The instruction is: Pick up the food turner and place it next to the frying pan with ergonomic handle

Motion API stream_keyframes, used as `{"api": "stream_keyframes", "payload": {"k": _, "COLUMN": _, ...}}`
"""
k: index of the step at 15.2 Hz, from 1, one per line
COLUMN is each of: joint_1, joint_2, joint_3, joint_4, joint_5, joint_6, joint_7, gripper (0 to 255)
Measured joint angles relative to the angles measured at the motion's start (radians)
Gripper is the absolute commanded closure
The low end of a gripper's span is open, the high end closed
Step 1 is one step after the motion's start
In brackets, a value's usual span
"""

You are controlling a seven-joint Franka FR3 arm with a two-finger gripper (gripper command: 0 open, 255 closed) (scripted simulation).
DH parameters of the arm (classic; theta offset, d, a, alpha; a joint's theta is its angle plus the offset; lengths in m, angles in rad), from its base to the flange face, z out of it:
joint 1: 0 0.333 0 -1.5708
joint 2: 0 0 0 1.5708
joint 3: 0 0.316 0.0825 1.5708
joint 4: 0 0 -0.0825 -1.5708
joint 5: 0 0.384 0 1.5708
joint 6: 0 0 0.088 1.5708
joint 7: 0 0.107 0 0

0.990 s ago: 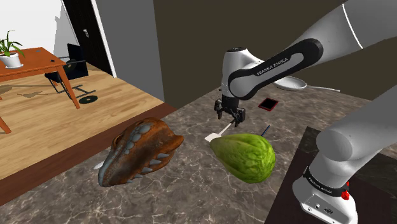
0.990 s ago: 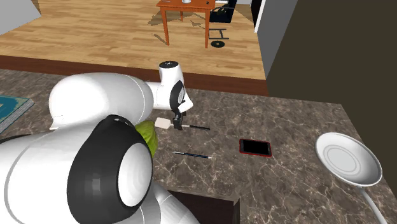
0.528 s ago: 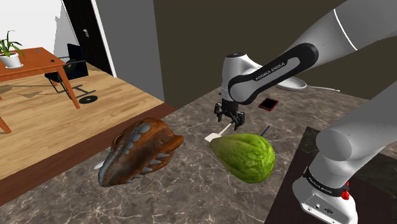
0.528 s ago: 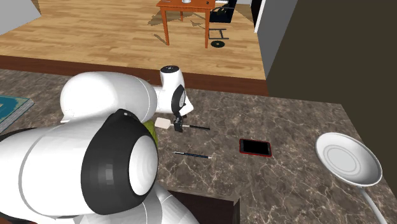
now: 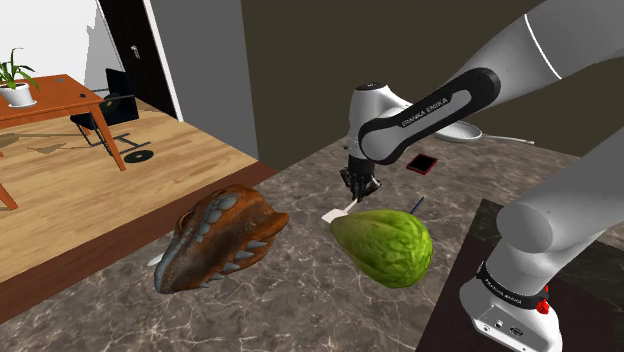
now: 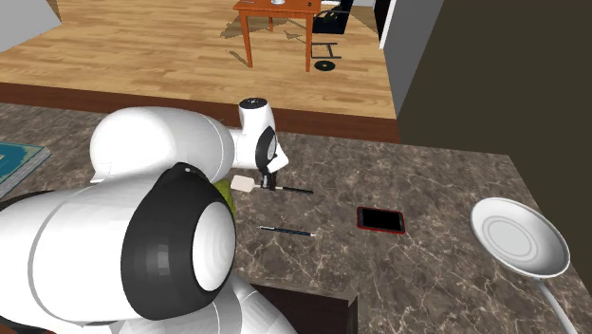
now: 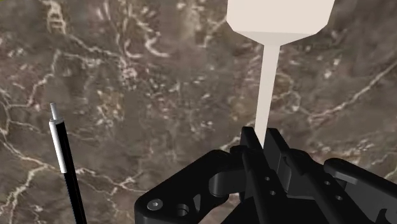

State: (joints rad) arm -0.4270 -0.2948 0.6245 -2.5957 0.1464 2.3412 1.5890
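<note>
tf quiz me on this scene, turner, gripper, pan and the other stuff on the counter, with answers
1. The gripper is shut on the food turner, clasping its thin shaft. True.
2. The white frying pan sits right beside the turner. False: it lies far off, beyond the red-edged phone.
3. A green gourd-like object lies on the marble counter. True.
4. The black stick is clasped between the fingers. False: it lies on the counter, apart from them.

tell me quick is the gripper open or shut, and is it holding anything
gripper: shut on the food turner, with its fingers clasping the turner's thin pale shaft.
</note>
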Motion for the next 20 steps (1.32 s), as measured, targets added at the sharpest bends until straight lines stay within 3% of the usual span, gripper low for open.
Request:
{"api": "stream_keyframes", "payload": {"k": 6, "joint_1": 0.001, "joint_2": -0.005, "joint_3": -0.002, "joint_4": 0.004, "joint_5": 0.002, "joint_6": -0.008, "joint_7": -0.002, "gripper": 255}}
{"api": "stream_keyframes", "payload": {"k": 20, "joint_1": 0.026, "joint_2": -0.131, "joint_3": -0.061, "joint_4": 0.097, "joint_5": 0.037, "joint_6": -0.22, "joint_7": -0.05, "gripper": 255}}
